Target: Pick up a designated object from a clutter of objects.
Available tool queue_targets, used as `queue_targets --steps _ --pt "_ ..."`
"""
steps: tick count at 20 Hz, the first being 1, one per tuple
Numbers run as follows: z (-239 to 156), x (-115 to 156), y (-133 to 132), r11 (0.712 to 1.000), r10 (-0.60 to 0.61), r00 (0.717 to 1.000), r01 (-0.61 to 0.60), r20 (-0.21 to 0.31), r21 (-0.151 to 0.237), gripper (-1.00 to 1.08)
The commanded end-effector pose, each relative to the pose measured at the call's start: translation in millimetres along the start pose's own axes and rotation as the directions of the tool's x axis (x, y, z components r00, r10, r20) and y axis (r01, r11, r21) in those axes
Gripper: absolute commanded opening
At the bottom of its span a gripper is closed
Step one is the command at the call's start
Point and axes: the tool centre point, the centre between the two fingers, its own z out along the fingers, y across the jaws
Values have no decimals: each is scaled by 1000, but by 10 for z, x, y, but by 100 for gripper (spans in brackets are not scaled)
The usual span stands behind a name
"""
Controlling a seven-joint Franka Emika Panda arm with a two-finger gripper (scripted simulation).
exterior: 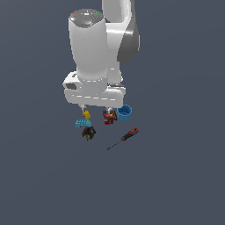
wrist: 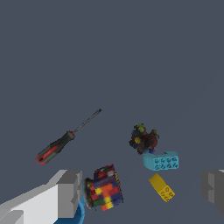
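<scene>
The designated object, a dark lumpy thing [exterior: 88, 132] with red, green and yellow specks, lies on the floor just in front of the cyan studded block [exterior: 82, 123]; the wrist view shows this dark lump [wrist: 143, 139] touching the cyan block [wrist: 161, 161]. My gripper [exterior: 94, 108] hangs open above the clutter, fingers spread wide, nothing between them. One finger [wrist: 70, 192] and the other finger [wrist: 213, 189] frame the red-blue-yellow block [wrist: 104, 188] and the yellow piece [wrist: 161, 187]. The dark lump sits beyond the fingertips, untouched.
A blue cup [exterior: 124, 112] stands by the red-blue-yellow block [exterior: 109, 117], at the exterior view's right. A red-handled screwdriver [exterior: 124, 138] lies apart, also seen as the screwdriver [wrist: 65, 143] in the wrist view. The yellow piece [exterior: 86, 114] lies under the gripper's finger.
</scene>
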Motion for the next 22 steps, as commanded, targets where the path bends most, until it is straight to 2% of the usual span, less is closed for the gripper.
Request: queue_targets --steps 1,7,12,17,22 --pt "253 10 84 999 45 999 -45 7 9 100" --pt "974 -34 349 984 178 984 -179 28 25 100" --pt "1425 -126 536 963 266 963 -267 40 25 100" --pt "1703 -209 659 947 320 946 -322 46 21 100" --pt "1815 -249 710 939 343 938 -344 49 19 100"
